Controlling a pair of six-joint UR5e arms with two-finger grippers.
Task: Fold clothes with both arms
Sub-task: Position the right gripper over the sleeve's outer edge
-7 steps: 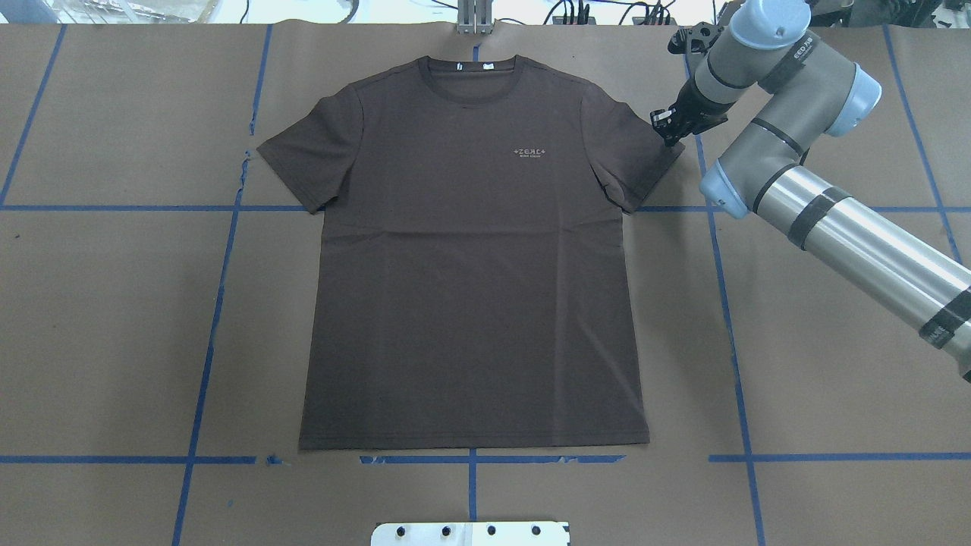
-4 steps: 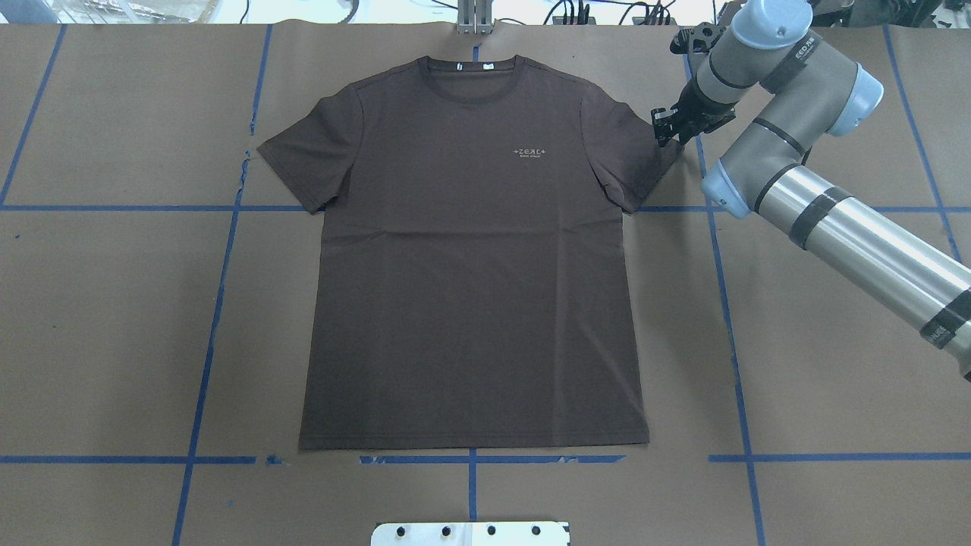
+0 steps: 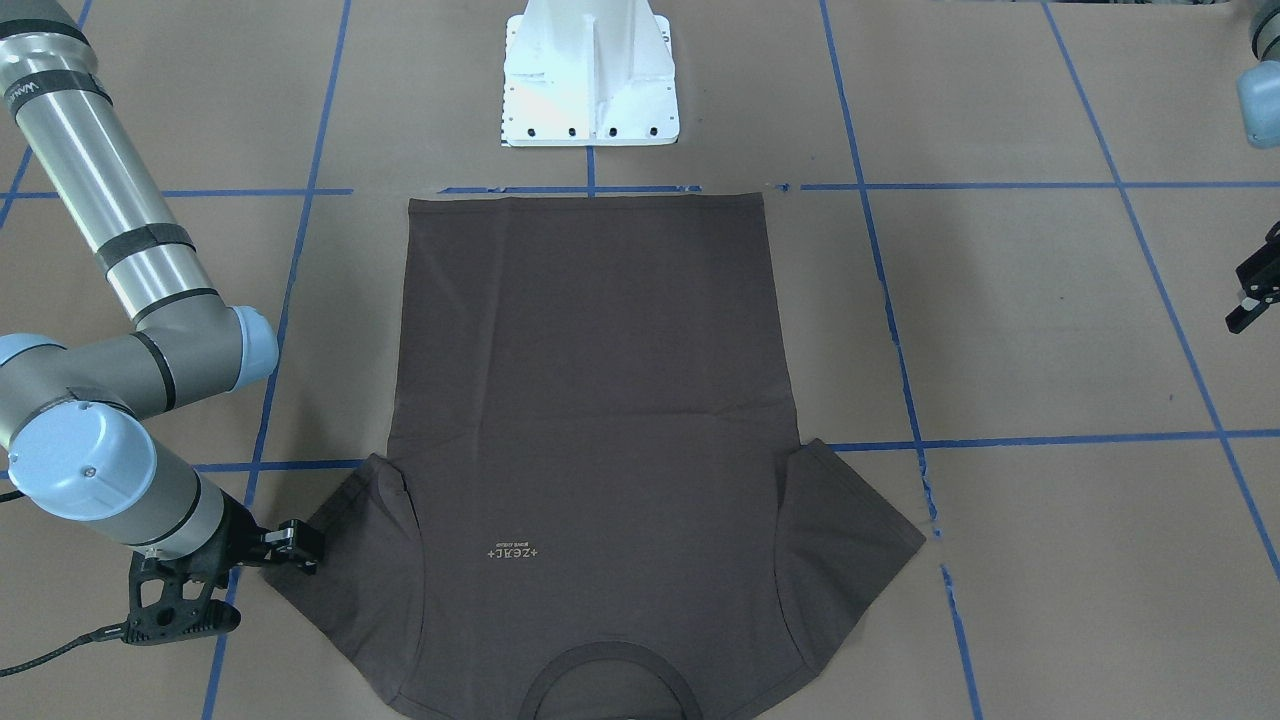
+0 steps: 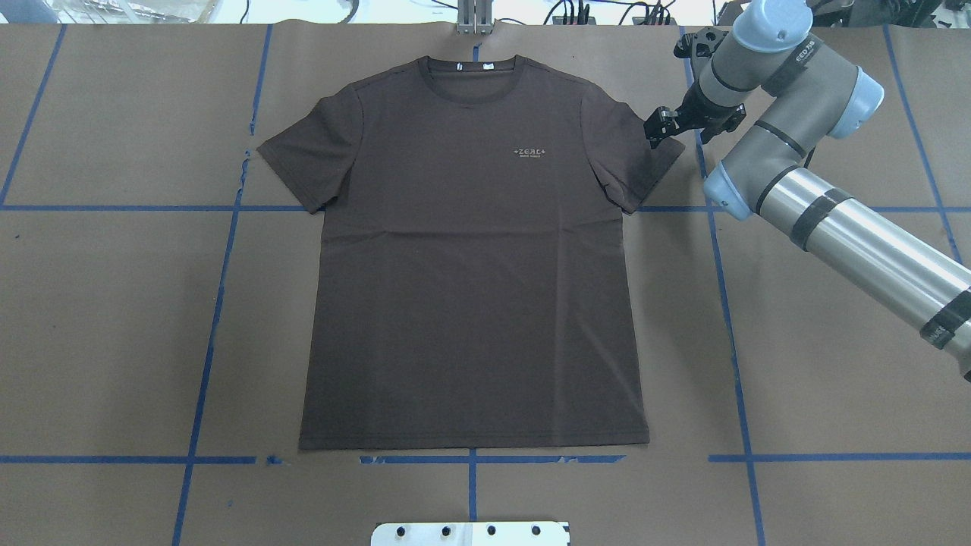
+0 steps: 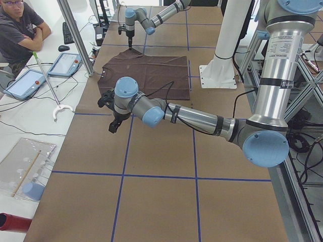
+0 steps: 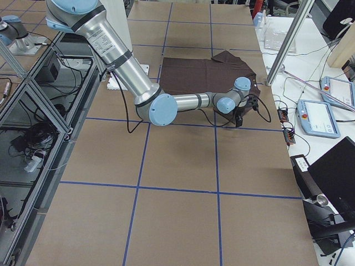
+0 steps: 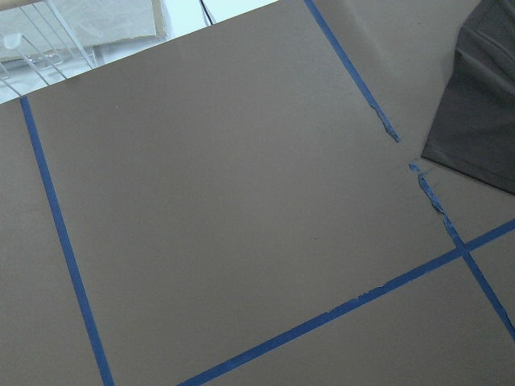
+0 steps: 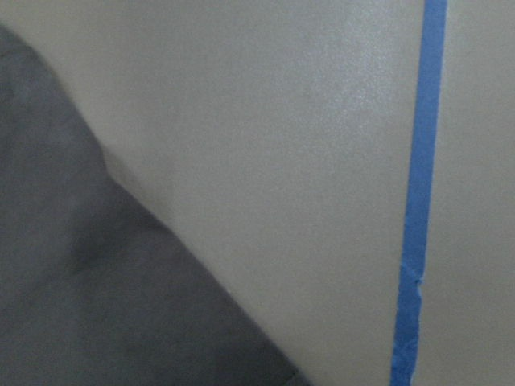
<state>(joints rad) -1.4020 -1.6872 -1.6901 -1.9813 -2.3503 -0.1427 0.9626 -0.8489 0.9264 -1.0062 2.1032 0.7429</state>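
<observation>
Overhead exterior view: T-shirt (image 4: 470,288) lay flat, front up, mid-table (image 4: 114,318), collar at far side, hem near my base. My right gripper (image 4: 654,126) sat at outer edge of right sleeve, by its far corner. Its jaws were wide open, and it held no cloth. My left gripper (image 3: 1240,312) hung well left of shirt, over brown paper. Its opening was unclear.

Dark brown T-shirt (image 4: 470,258) lies flat, front up, sleeves spread, collar away from the robot; the right arm (image 4: 834,227) reaches low to one sleeve's edge, the left arm (image 5: 192,116) hangs well apart
</observation>
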